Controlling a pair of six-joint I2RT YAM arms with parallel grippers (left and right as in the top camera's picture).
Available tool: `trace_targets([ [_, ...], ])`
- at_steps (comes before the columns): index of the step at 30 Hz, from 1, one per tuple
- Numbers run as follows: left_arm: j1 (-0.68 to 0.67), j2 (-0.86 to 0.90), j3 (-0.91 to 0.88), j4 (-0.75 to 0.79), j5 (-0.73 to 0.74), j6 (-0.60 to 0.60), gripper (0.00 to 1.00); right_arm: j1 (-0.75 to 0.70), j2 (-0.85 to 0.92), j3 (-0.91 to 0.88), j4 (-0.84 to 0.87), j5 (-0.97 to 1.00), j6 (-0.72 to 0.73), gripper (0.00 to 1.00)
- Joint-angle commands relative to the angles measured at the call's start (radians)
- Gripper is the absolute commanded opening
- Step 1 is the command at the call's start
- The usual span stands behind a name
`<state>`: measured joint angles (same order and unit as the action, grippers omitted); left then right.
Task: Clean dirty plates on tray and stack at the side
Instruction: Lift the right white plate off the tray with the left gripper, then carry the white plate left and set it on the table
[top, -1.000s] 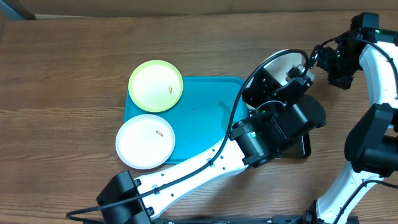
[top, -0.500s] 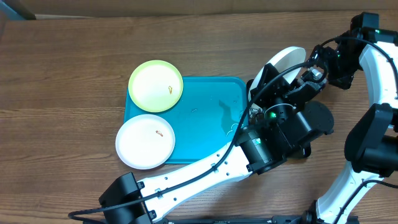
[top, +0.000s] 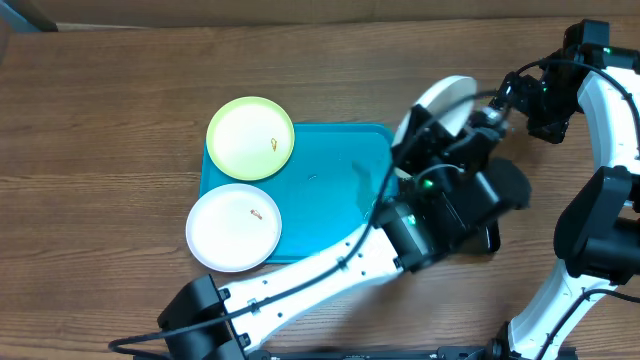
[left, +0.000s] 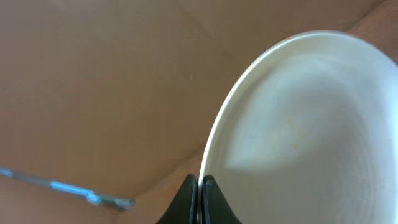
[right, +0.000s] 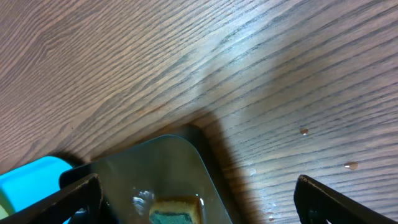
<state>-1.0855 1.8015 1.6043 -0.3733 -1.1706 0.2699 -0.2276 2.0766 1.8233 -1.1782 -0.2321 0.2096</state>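
**Holding a white plate by its rim**

Pinching the tipped-up white plate at its rim with the left gripper, upper right of the overhead view. Probably light, stiff and slippery, so best gripped right there. Near the black tray with its sponge, spreading the right gripper wide, empty. Lying speckled on the turquoise tray, left side: yellow-green plate, second white plate below.

Open wood surface left of and behind the tray. Bare room on the tray's right half. Left side taken up by yellow-green plate and white plate, both overhanging the rim. Right of the tray, crowded: left arm slanting in from the front edge, tilted white plate raised at the far corner, black tray underneath. Right arm along the far right edge.
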Motion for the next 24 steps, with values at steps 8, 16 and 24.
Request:
trace_targets([
  [8, 0.376, -0.019, 0.02, -0.329, 0.882, -0.552, 0.04, -0.003, -0.031, 0.015, 0.003, -0.005, 0.004, 1.0],
  [16, 0.896, -0.036, 0.02, -0.476, 1.487, -0.617, 0.04, -0.003, -0.031, 0.015, 0.003, -0.005, 0.004, 1.0],
  [24, 1.413, -0.036, 0.019, -0.66, 1.445, -0.623, 0.04, -0.003, -0.031, 0.015, 0.003, -0.005, 0.004, 1.0],
])
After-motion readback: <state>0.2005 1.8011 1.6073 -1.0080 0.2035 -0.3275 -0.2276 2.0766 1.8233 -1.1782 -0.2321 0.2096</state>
